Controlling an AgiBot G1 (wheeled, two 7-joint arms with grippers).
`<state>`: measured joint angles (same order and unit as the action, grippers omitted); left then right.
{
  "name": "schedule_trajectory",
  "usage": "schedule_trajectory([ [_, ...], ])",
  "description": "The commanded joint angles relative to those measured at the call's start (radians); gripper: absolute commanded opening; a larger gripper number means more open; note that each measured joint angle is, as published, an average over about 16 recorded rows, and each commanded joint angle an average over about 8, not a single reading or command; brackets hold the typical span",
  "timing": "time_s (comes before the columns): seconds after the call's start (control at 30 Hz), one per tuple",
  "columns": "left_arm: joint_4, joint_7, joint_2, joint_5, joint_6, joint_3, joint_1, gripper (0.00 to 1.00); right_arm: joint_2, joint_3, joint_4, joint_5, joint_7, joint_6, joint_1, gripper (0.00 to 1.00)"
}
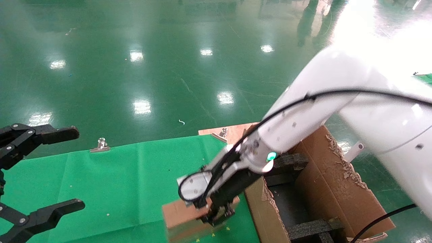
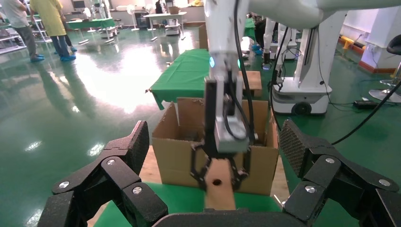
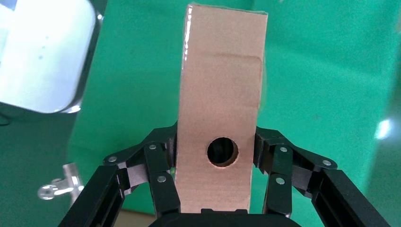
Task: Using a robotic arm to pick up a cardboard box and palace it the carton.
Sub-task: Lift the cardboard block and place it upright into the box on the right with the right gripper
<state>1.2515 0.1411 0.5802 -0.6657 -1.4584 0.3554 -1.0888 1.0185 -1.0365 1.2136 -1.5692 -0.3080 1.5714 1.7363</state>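
My right gripper [image 1: 217, 211] on the white robotic arm [image 1: 303, 114] is shut on the small brown cardboard box [image 1: 182, 219], over the green cloth just left of the carton. In the right wrist view the fingers [image 3: 161, 175] press both sides of the box [image 3: 222, 85], which has a round hole. The large carton [image 1: 324, 189], with torn edges and black foam blocks [image 1: 287, 162], stands at the right. The left wrist view shows the box [image 2: 220, 189] in front of the carton [image 2: 175, 146]. My left gripper [image 1: 78, 168] is open and idle at the far left.
The green cloth [image 1: 118, 182] covers the table. A metal clip holds its far edge, with another [image 1: 222, 132] on a bare wooden board. Shiny green floor lies beyond. A black cable [image 1: 381, 219] runs beside the carton's right side.
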Motion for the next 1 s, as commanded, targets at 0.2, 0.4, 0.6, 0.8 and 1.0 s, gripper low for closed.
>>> schedule_trajectory([
  [0.2, 0.0, 0.0, 0.0, 0.0, 0.0, 0.0, 0.0, 1.0, 0.004, -0.016, -0.079, 0.057, 0.067, 0.011, 0.124, 0.0],
  [0.4, 0.0, 0.0, 0.0, 0.0, 0.0, 0.0, 0.0, 1.0, 0.019, -0.062, -0.15, 0.103, 0.123, 0.015, 0.263, 0.0],
  [0.6, 0.0, 0.0, 0.0, 0.0, 0.0, 0.0, 0.0, 1.0, 0.032, -0.117, -0.217, 0.155, 0.177, 0.016, 0.389, 0.0],
  [0.8, 0.0, 0.0, 0.0, 0.0, 0.0, 0.0, 0.0, 1.0, 0.033, -0.175, -0.264, 0.194, 0.219, 0.013, 0.467, 0.0],
  [1.0, 0.0, 0.0, 0.0, 0.0, 0.0, 0.0, 0.0, 1.0, -0.022, -0.239, -0.281, 0.207, 0.23, 0.014, 0.518, 0.0],
])
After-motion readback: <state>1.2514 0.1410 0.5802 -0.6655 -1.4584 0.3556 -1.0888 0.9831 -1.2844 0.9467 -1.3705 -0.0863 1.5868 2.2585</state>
